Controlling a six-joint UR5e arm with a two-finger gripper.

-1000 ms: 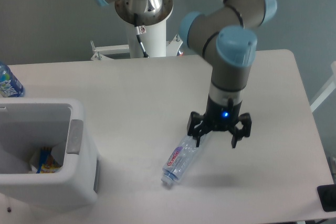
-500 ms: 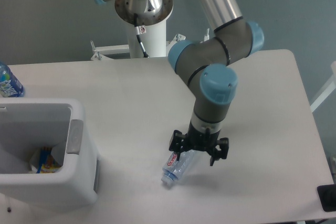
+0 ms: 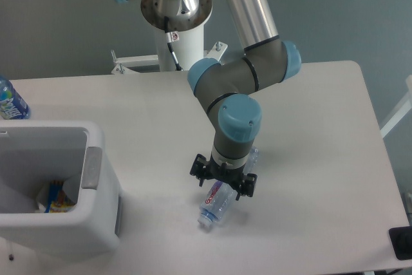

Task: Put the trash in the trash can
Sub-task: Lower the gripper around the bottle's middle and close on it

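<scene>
white table [image 3: 322, 133], grey floor [image 3: 58, 24]

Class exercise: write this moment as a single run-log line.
phase: pre-grasp | gripper: open, fingers straddling bottle | bottle: lying on table | trash can: to the left, bottle not in

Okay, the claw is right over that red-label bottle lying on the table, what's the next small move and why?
Probably lower straight down and close. The claw sits open above the middle of the bottle, fingers to either side of it, and the bottle lies flat on the table, not yet gripped. Once it is held, the trash can waits to the left.
</scene>
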